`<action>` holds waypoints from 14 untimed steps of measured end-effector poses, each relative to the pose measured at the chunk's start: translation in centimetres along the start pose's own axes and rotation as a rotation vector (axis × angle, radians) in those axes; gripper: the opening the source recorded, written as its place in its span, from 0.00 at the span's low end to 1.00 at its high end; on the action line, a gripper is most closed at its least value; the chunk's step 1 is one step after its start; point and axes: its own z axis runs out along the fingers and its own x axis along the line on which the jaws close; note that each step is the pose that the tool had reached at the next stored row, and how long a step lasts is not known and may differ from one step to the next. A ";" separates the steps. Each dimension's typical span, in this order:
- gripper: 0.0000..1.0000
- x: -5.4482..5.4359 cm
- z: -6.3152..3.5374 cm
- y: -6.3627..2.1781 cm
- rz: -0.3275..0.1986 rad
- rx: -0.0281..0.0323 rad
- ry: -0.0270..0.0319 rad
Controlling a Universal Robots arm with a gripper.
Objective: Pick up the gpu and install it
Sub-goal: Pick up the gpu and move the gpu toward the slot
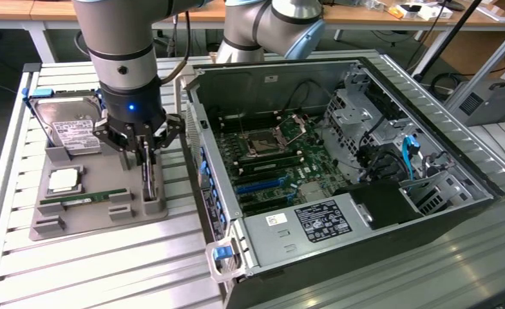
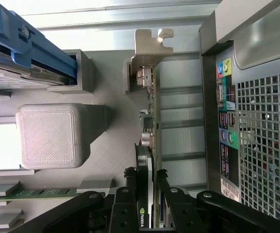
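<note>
Tool (image 2: 147,175) pinching gpu (image 2: 151,124), upright (wrist view: bracket (image 2: 149,46))

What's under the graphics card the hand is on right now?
The thin dark graphics card with silvery end bracket stands on edge in the grey plastic holder tray, with the hand clamped on its faces. Its bottom edge is hidden inside the holder's slot.

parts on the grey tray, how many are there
4: hard drive at the tray's far end, processor chip and memory stick nearer, graphics card on edge in the gripper.
</note>
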 end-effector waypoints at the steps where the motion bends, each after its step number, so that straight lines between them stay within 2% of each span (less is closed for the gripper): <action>1: 0.27 0.0 -0.01 0.00 0.000 -0.0001 0.0000; 14: 0.27 0.0 -0.39 0.00 0.000 -0.0001 -0.0001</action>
